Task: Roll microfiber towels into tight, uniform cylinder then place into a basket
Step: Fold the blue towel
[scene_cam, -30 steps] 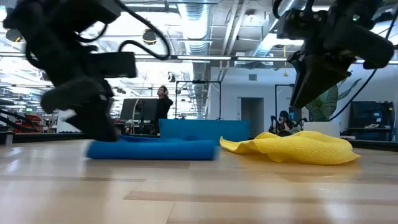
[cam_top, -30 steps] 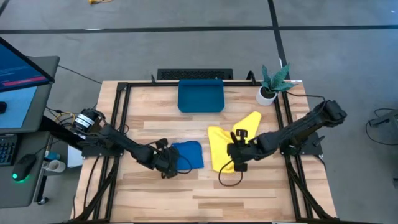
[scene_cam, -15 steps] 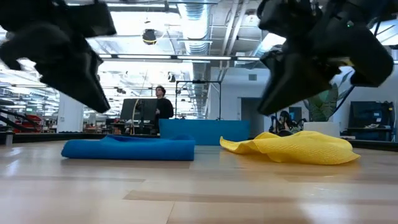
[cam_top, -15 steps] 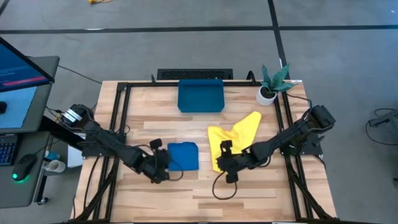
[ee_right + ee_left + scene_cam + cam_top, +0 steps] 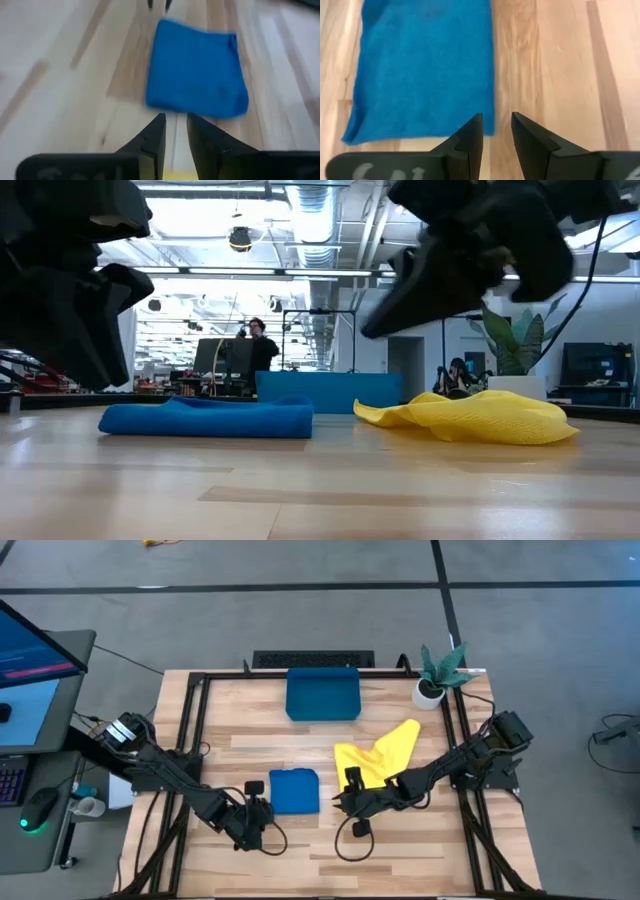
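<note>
The blue towel (image 5: pixel 294 790) lies folded flat in a square on the table's middle; it also shows in the left wrist view (image 5: pixel 425 65) and the right wrist view (image 5: pixel 197 72). The yellow towel (image 5: pixel 388 752) lies crumpled and spread to its right. The basket (image 5: pixel 323 693) stands at the far edge. My left gripper (image 5: pixel 497 120) hovers at the blue towel's near left corner, narrowly open with nothing between its fingers. My right gripper (image 5: pixel 175 122) slants down between the two towels, pointing at the blue one, also narrowly open and holding nothing.
A small white pot with a green plant (image 5: pixel 436 675) stands at the far right corner. A dark frame (image 5: pixel 195 720) runs along the table's sides. Bare wood (image 5: pixel 310 860) lies along the near edge.
My left gripper has drawn away from the blue towel's left end toward the near left. The blue towel has slid a little leftward and now lies squarer. My right gripper has come off the yellow towel toward the blue one, tipping up nearer to level.
</note>
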`<action>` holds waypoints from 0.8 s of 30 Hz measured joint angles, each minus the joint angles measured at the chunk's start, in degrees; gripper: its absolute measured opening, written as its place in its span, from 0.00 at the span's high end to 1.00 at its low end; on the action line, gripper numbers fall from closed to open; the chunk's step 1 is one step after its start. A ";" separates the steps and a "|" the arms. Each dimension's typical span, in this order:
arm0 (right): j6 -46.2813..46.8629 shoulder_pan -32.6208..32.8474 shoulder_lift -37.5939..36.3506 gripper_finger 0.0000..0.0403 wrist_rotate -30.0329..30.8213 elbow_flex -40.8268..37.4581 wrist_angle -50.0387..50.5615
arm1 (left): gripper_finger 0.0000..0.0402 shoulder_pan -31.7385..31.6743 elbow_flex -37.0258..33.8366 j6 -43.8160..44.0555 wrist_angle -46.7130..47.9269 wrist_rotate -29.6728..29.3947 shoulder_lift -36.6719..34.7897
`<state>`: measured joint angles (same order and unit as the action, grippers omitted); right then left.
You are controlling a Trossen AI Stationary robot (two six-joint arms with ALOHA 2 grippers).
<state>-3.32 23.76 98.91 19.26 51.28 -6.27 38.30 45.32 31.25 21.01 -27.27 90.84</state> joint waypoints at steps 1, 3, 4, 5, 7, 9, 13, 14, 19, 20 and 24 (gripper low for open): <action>-0.66 -0.16 0.47 0.73 -0.11 -0.02 -0.39 | 0.76 0.00 0.00 0.09 -0.33 -0.14 0.24; -1.61 -0.27 1.40 0.70 -0.44 -0.25 -2.21 | 0.76 -0.06 0.00 0.82 -0.26 -0.18 0.31; -1.74 -0.30 2.10 0.68 -0.88 -0.10 -3.84 | 0.75 -0.15 0.00 1.74 -0.69 -0.17 0.31; -2.05 -0.42 2.63 0.65 -1.34 -0.01 -4.64 | 0.74 -0.38 0.00 2.57 -0.96 -0.16 0.31; -4.12 -0.64 3.66 0.60 -1.43 -0.19 -5.51 | 0.72 -0.51 0.00 2.91 -1.51 -0.01 0.31; -6.35 -0.67 5.35 0.55 -1.65 -0.09 -7.74 | 0.69 -0.55 0.00 2.47 -1.63 0.08 0.31; -11.06 -0.86 8.62 0.48 -2.61 0.55 -12.44 | 0.62 -0.72 0.00 2.34 -1.61 0.02 0.31; -12.13 -0.82 9.30 0.47 -2.83 0.98 -12.36 | 0.60 -0.82 0.00 2.14 -1.64 0.02 0.31; -13.83 -0.79 12.88 0.46 -2.97 4.44 -12.30 | 0.57 -2.15 0.07 2.12 -4.46 0.52 2.78; -13.85 -0.81 13.29 0.46 -3.28 4.91 -12.28 | 0.57 -2.35 0.07 1.92 -5.00 0.87 3.29; -15.00 -1.48 14.06 0.48 -5.80 5.67 -12.06 | 0.57 -2.92 0.07 0.41 -6.17 1.88 5.24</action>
<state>-18.32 22.28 112.97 13.46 56.95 -18.34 35.38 45.39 31.66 14.85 -25.39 96.08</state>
